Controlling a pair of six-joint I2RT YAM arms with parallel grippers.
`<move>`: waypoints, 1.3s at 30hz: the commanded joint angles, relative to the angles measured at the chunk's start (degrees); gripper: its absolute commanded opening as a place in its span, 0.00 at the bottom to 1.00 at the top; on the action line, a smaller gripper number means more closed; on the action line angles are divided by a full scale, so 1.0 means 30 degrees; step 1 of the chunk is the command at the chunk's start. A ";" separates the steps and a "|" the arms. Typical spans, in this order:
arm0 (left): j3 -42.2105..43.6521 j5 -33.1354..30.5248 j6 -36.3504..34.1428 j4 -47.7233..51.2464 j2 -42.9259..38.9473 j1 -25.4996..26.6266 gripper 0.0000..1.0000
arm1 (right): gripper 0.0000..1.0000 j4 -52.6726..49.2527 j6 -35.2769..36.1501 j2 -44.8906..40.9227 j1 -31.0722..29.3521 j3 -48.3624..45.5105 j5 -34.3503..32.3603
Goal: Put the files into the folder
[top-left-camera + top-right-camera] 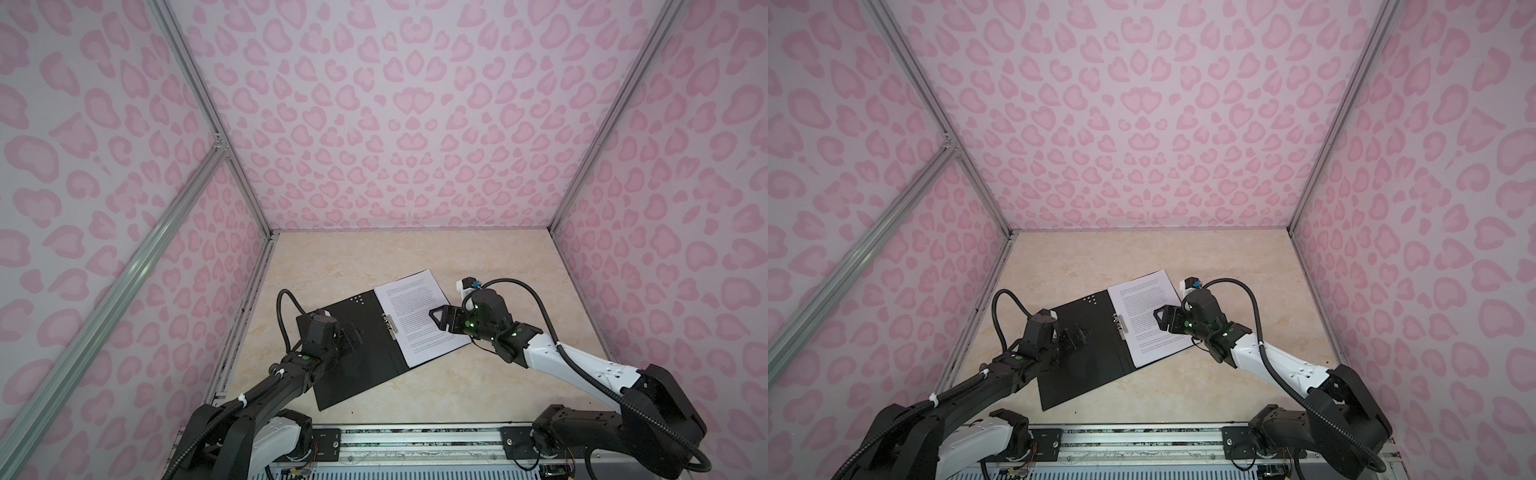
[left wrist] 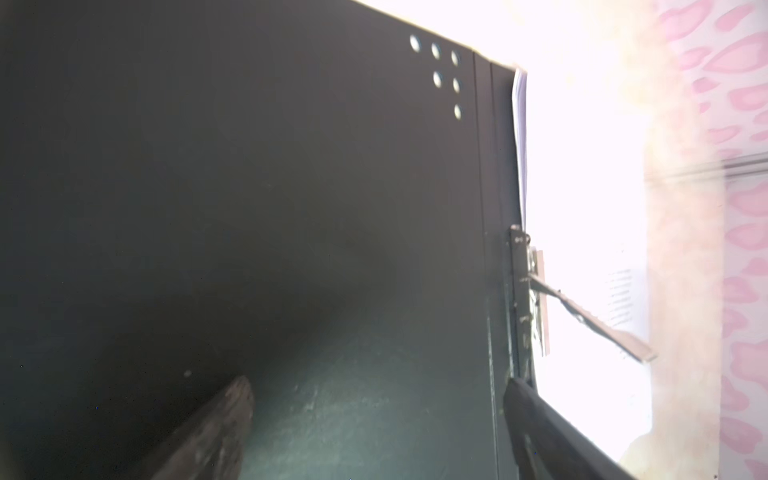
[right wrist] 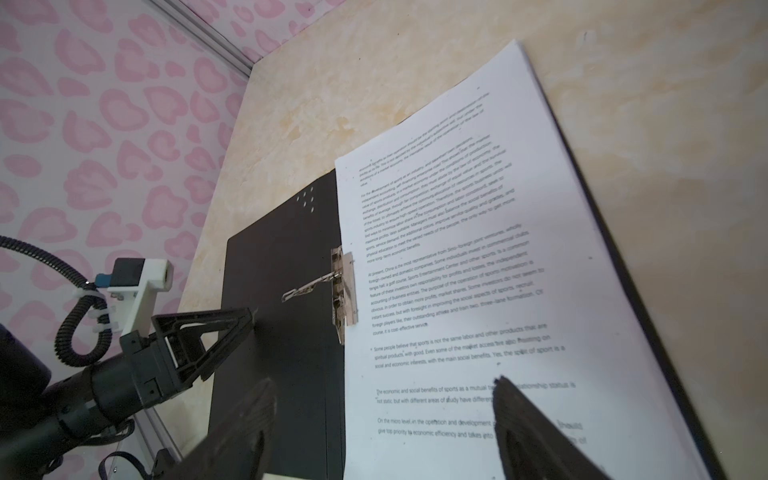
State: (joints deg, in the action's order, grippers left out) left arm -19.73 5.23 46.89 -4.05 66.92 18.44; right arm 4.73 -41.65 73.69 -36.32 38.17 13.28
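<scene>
Here folder (image 1: 374, 361) and files (image 1: 415, 307) run lengthwise away, far ends leaning left; left hand (image 1: 355, 334) and right hand (image 1: 438, 320) gape.

The folder (image 1: 368, 368) lies open on the tabletop (image 1: 457, 395). The files (image 1: 415, 305) lie on its right half, beside the clip (image 1: 389, 326) at its spine. The left claw (image 1: 354, 337) hangs over its left half, and the right claw (image 1: 435, 319) over the files.

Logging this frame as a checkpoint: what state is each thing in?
Thin flat folder, black inside: lying open.
White printed paper sheets: stacked on the folder's clip-side half.
Metal clip lever: raised.
Left gripper: jaws open.
Right gripper: jaws open.
</scene>
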 commanded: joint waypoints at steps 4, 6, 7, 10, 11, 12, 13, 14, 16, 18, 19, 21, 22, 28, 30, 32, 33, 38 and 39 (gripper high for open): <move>-0.0647 0.1240 0.0711 -0.0705 0.3308 -0.0035 0.96 | 0.77 0.0484 -0.1505 0.1602 -0.1408 0.1169 -0.1428; -0.0720 0.1715 0.0746 -0.1359 0.3915 -0.0007 0.96 | 0.74 0.0687 -0.2121 0.2259 -0.1711 0.1560 -0.1797; -0.0636 0.1798 0.0696 -0.1574 0.4059 -0.0022 0.97 | 0.73 0.1038 -0.2452 0.2656 -0.1857 0.1762 -0.1876; 0.0150 0.1411 0.0536 -0.2164 0.3910 -0.0008 0.97 | 0.66 0.1849 -0.3723 0.3986 -0.2229 0.2363 -0.1873; 0.0299 0.1352 0.0548 -0.2162 0.3868 -0.0022 0.96 | 0.65 0.2055 -0.4120 0.4322 -0.2328 0.2543 -0.1953; 0.0341 0.1457 0.0417 -0.2164 0.3832 -0.0011 0.96 | 0.63 0.2235 -0.4570 0.4745 -0.2409 0.2747 -0.2156; 0.0364 0.1478 0.0305 -0.2164 0.3904 0.0002 0.96 | 0.61 0.2461 -0.4999 0.5123 -0.2480 0.2923 -0.2368; 0.0419 0.1382 0.0298 -0.2164 0.3988 0.0002 0.97 | 0.59 0.2710 -0.5390 0.5470 -0.2535 0.3107 -0.2460; 0.0468 0.1431 0.0327 -0.2164 0.4413 -0.0017 0.96 | 0.51 0.3201 -0.6156 0.6452 -0.2728 0.3788 -0.2350; 0.0452 0.1605 0.0403 -0.2164 0.4678 -0.0021 0.97 | 0.47 0.3411 -0.6708 0.7315 -0.2991 0.4442 -0.2344; 0.0452 0.1721 0.0428 -0.2164 0.4763 -0.0011 0.97 | 0.44 0.3603 -0.7007 0.7722 -0.3138 0.4697 -0.2374; 0.0395 0.1854 0.0406 -0.2164 0.4858 0.0008 0.97 | 0.37 0.4105 -0.7515 0.8274 -0.3319 0.4945 -0.2379; 0.0421 0.1888 0.0348 -0.2164 0.4900 0.0007 0.97 | 0.34 0.4284 -0.7751 0.8469 -0.3361 0.5023 -0.2418; 0.0481 0.1859 0.0375 -0.2560 0.4653 0.0045 0.97 | 0.30 0.4909 -0.8803 0.9051 -0.3473 0.4856 -0.2630; 0.0527 0.1831 0.0365 -0.2558 0.4506 0.0064 0.97 | 0.30 0.4785 -0.8913 0.9178 -0.3451 0.4970 -0.2723; 0.0515 0.1865 0.0331 -0.2537 0.4472 0.0065 0.97 | 0.30 0.4608 -0.8927 0.9345 -0.3452 0.5146 -0.2814; 0.0523 0.1894 0.0320 -0.2532 0.4467 0.0065 0.97 | 0.30 0.4606 -0.8969 0.9430 -0.3451 0.5209 -0.2786; 0.0482 0.1917 0.0320 -0.2562 0.4540 0.0167 0.97 | 0.29 0.4670 -0.9192 0.9910 -0.3371 0.5458 -0.2611; 0.0458 0.1917 0.0323 -0.2560 0.4552 0.0155 0.97 | 0.29 0.4716 -0.9232 0.9962 -0.3336 0.5436 -0.2608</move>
State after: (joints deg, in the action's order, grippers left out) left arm -19.00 8.97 46.41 -26.72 79.68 18.68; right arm 17.72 -68.53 102.83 -46.46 54.33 6.02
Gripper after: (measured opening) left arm 0.972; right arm 0.292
